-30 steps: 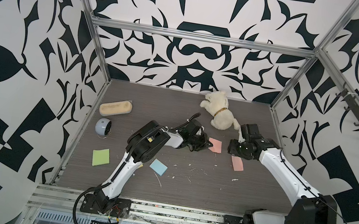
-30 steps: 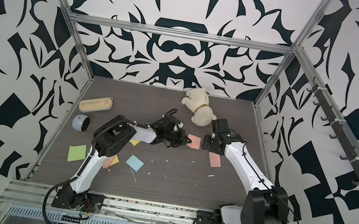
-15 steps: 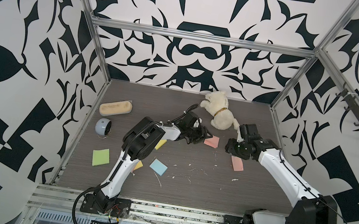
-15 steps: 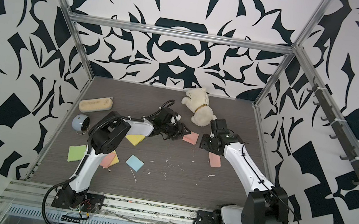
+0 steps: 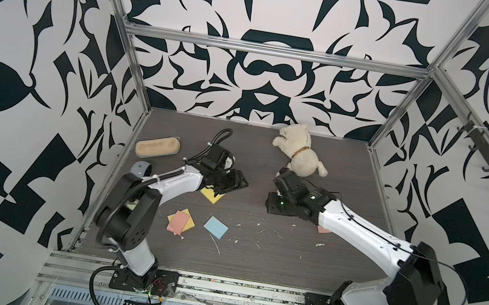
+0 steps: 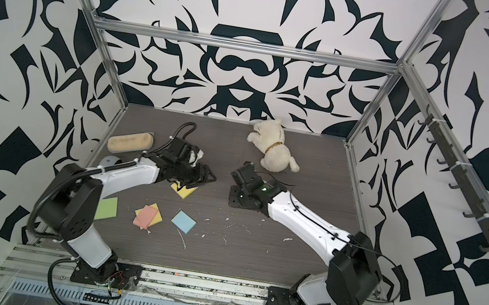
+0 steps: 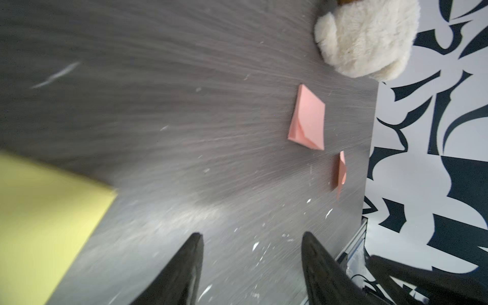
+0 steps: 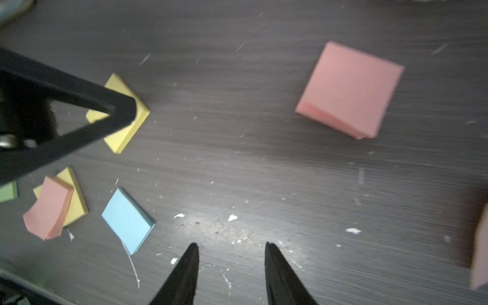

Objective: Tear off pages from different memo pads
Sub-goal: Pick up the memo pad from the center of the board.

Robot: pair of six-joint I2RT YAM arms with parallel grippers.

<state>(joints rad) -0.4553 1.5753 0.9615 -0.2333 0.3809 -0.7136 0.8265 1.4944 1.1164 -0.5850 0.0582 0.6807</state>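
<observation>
My left gripper [image 7: 252,237] is open and empty, hovering low over a yellow memo pad [image 5: 212,195] left of centre. My right gripper [image 8: 231,247] is also open with nothing in it, above bare table. It covers the pink memo pad [image 8: 348,89] in both top views. That pad's top sheet is lifted at one corner [image 7: 307,118]. A loose pink page [image 5: 322,229] peeks out under the right forearm. Nearer the front lie a blue pad [image 5: 215,227], a curled pink pad on a second yellow one [image 5: 179,221], and a green pad [image 6: 106,208].
A cream plush dog [image 5: 301,156] lies at the back right, close behind the right wrist. A tan oblong case [image 5: 157,146] and a grey round gadget [image 5: 141,169] sit by the left wall. White paper scraps [image 5: 216,244] litter the dark table [image 5: 349,177].
The left gripper opened and drew back leftward from the pink pad to above the yellow pad. The right gripper swung left over the pink pad, its jaws narrowing.
</observation>
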